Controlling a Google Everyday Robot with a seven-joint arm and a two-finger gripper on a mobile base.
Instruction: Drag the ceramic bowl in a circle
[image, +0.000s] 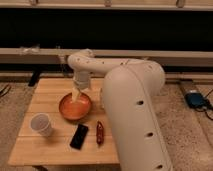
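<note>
Ceramic bowl sits under my claw, jaws spread wide near its far rim; I fear a loose drag loses it or knocks the cup left of the claw.

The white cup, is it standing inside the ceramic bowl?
No, the white cup stands on the wooden table apart from the ceramic bowl, and only the gripper hangs over that bowl.

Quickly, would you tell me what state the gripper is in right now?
Gripper: open, above the ceramic bowl near its far rim; nothing visibly gripped.
</note>
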